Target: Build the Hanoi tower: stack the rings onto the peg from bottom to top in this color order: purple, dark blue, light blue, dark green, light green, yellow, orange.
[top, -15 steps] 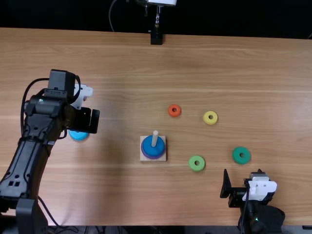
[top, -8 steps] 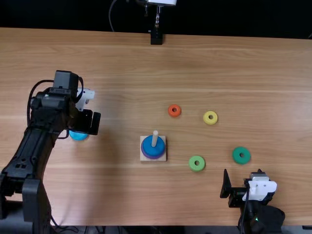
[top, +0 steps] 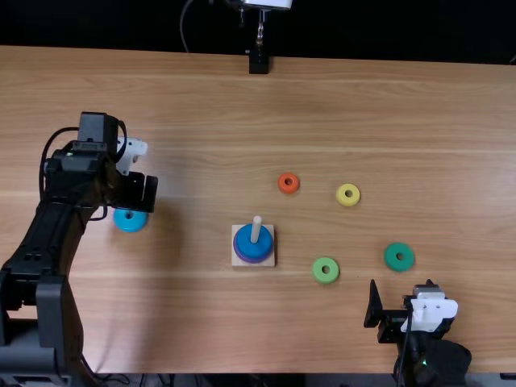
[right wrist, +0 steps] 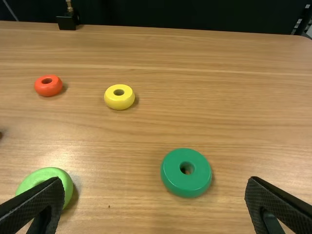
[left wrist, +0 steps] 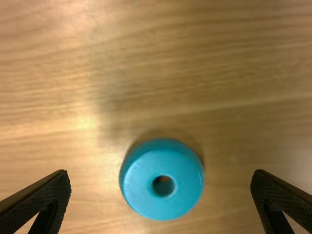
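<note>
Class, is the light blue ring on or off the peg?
Off: the light blue ring lies flat on the wooden table, apart from the peg and its square base.

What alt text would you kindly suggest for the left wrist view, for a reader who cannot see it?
A light blue ring lies flat on a light brown wooden table, its round hole facing up. The left arm's open end effector hovers over it, its two black fingers spread to either side without touching the ring.
</note>
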Robot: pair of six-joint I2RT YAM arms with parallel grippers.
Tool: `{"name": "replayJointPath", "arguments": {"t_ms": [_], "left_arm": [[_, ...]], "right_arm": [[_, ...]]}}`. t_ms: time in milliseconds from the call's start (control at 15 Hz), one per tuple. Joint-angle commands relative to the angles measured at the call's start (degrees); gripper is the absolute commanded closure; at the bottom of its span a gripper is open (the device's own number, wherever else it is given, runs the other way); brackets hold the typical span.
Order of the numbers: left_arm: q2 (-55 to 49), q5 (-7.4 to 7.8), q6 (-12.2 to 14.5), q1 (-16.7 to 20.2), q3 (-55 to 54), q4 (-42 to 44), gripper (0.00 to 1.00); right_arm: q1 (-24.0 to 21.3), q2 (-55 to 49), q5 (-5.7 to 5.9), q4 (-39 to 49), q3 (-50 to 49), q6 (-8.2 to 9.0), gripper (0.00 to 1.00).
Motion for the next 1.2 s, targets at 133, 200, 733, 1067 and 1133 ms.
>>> {"name": "replayJointPath", "arguments": {"t_ms": [133,200,733,1067,1133], "left_arm": [[1.61,0.68,0.81,0.86,-0.52,0.14,0.0],[2.14,0.68,0.81,0.86,-0.52,0.14,0.0],[5.39,0.68,0.81,1.65,-0.87,0.14,0.0],[6.36,0.68,0.92,2.35,-1.04,0.14,0.0],[6.53,0.68,0.92,2.35,-1.13,0.14,0.0]], "right_arm": [[-0.7,-0.4,0.57,-3.54,-6.81,0.13,0.0],[-0.7,-0.4,0.57,-3.54,-6.81,0.13,0.0],[-0.7,-0.4,0.57,-3.65,-6.81,0.13,0.0],[-0.7,-0.4,0.57,-3.54,-6.81,0.13,0.0],[-0.7,-0.4,0.57,-3.54,-6.81,0.13,0.0]]}}
